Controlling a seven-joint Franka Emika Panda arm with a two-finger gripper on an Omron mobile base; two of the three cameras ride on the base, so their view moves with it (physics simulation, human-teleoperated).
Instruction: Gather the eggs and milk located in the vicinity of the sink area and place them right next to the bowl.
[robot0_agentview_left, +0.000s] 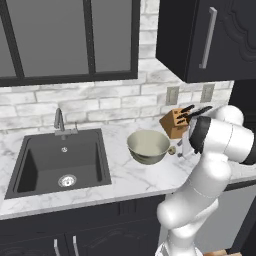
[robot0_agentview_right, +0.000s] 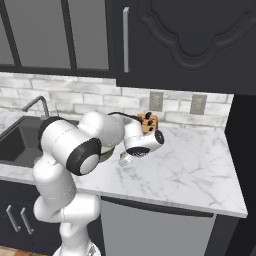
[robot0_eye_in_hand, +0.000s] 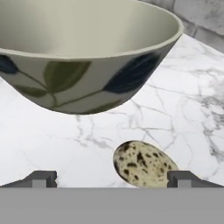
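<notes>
The egg, a small speckled cream-and-brown oval, lies on its side on the white marble tabletop just beside the foot of the bowl, between the end effector's two dark fingertips and closer to one of them than the other. The end effector stands fully spread and holds nothing. Judged from its look, the egg is light, smooth, rounded and brittle: it would roll at a nudge and crack under a hard squeeze, so the safest hold is a gentle one across its short middle, with the pads square to the shell. It already lies next to the bowl, which suggests this part of the job is done. The bowl is wide, beige-olive with leaf markings and a pale inside; its flaring wall stands clear of the egg and leaves open room above it. In the left base view the bowl sits between the sink and a knife block at the wall. The arm's bulk hides the spot around the egg from the right base camera. No milk carton can be made out.
</notes>
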